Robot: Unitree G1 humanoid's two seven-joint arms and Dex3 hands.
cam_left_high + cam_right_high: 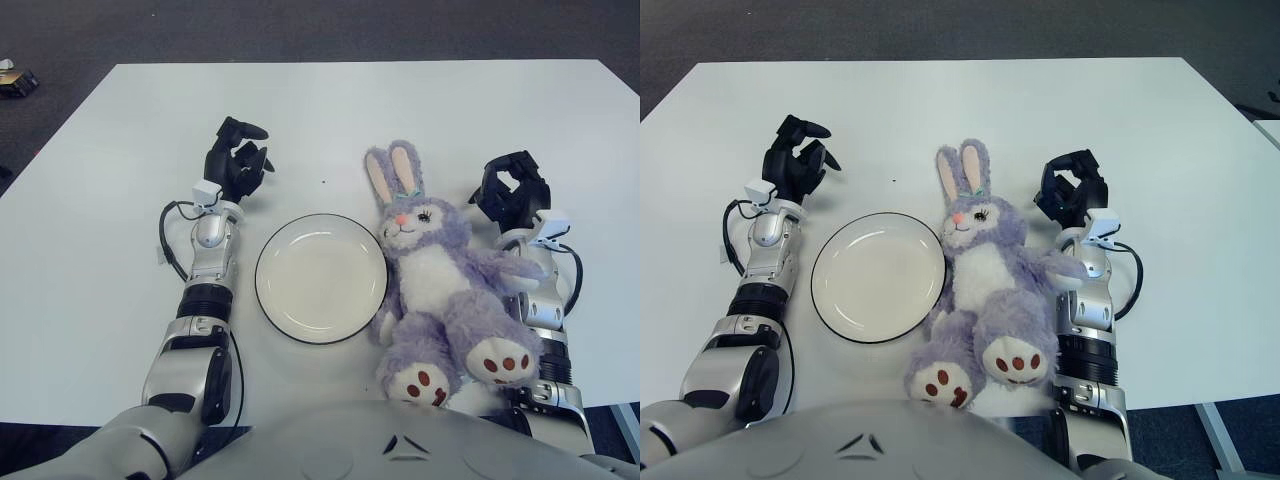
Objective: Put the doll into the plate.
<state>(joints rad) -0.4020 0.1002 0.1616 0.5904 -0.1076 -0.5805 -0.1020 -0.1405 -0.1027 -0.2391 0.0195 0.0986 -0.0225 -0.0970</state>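
Table [330, 110] white, carrying only plate [321, 277] and doll [440, 290]; dark object [17, 82] on the floor past its far-left corner shows in left eye view only. Doll is a purple plush rabbit, white belly, 2 upright ears, on its back just right of the plate, one arm touching the rim. Left robot hand [236, 160] left of plate, fingers loosely curled, holding nothing. Right robot hand [1072, 190] beside doll's head, fingers curled, holding nothing.
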